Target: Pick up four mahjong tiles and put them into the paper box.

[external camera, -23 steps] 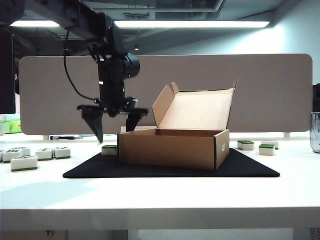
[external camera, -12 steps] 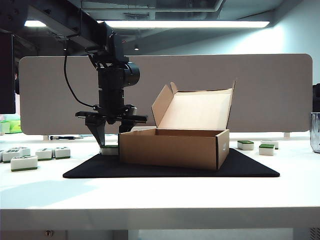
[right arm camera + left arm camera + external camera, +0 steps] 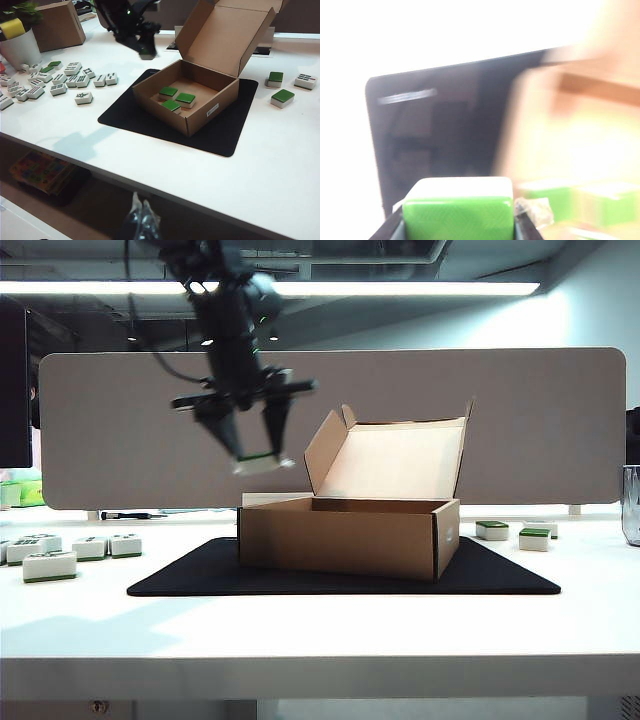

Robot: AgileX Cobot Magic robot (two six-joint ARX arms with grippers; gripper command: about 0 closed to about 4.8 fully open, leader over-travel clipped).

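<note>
**Fourth tile in the air, three in the box**

While the left gripper (image 3: 252,445) hangs above and to the left of the paper box (image 3: 348,534), you see its jaws pinched on one mahjong tile (image 3: 458,211), green back toward the wrist camera. Inside the box lie three tiles (image 3: 177,98) already. Judged from that, this carried one is the fourth; it only needs moving over the box and dropping. The right gripper (image 3: 140,220) sits well back from the box, off the table edge, fingers together, nothing in it. Spare tiles (image 3: 73,550) lie left of the box on the table (image 3: 320,630).
</note>
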